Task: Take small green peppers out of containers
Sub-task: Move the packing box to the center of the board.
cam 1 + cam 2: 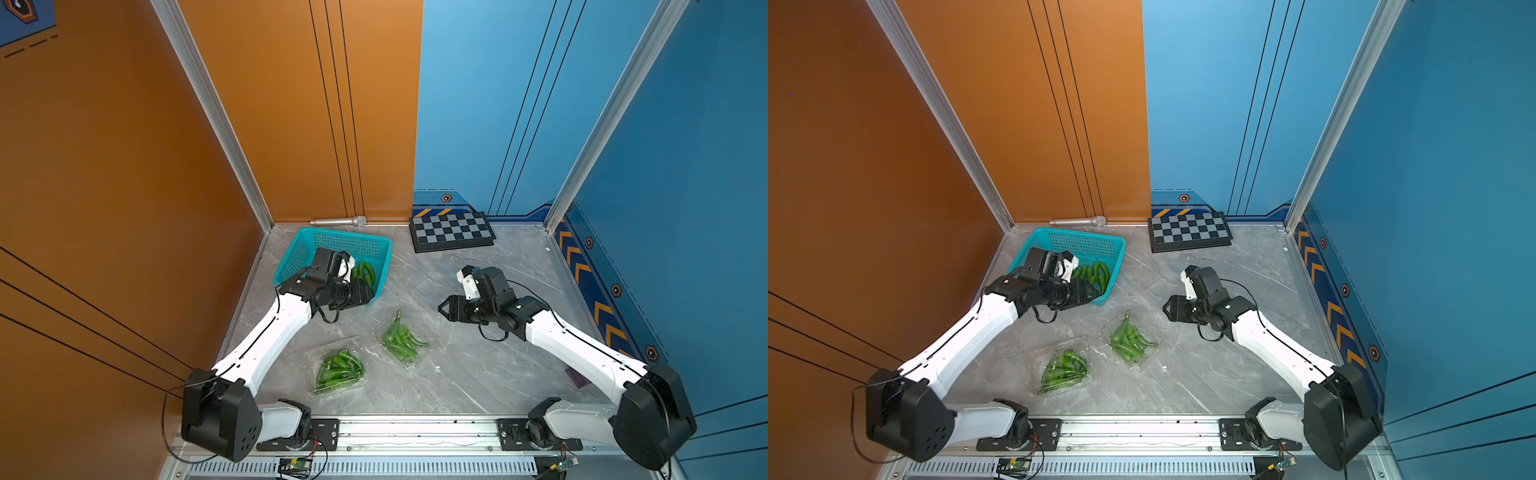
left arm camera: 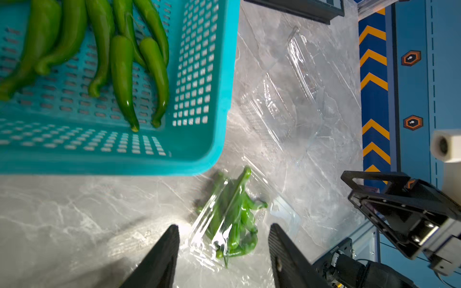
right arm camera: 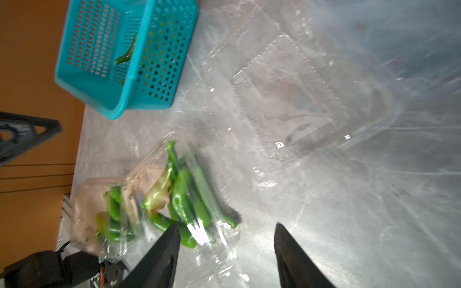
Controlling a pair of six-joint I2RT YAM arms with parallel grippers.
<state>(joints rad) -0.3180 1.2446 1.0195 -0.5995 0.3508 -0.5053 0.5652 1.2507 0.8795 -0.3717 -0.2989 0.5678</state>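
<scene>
Two clear containers hold small green peppers: one near the table's front (image 1: 337,371) (image 1: 1064,371), one further right (image 1: 401,338) (image 1: 1129,338) (image 2: 232,219) (image 3: 184,197). A third, empty container (image 2: 287,99) (image 3: 299,99) lies between the basket and my right arm. Several small green peppers (image 1: 363,272) (image 2: 122,74) lie in the teal basket (image 1: 332,241) (image 2: 219,99). My left gripper (image 1: 371,297) (image 2: 223,232) hangs open over the basket's near corner. My right gripper (image 1: 442,309) (image 3: 227,228) is open and empty above the table, right of the containers.
A grey microphone (image 1: 338,221) lies against the back wall behind the basket. A folded chessboard (image 1: 452,230) sits at the back, right of centre. Walls close in the table on the left, back and right.
</scene>
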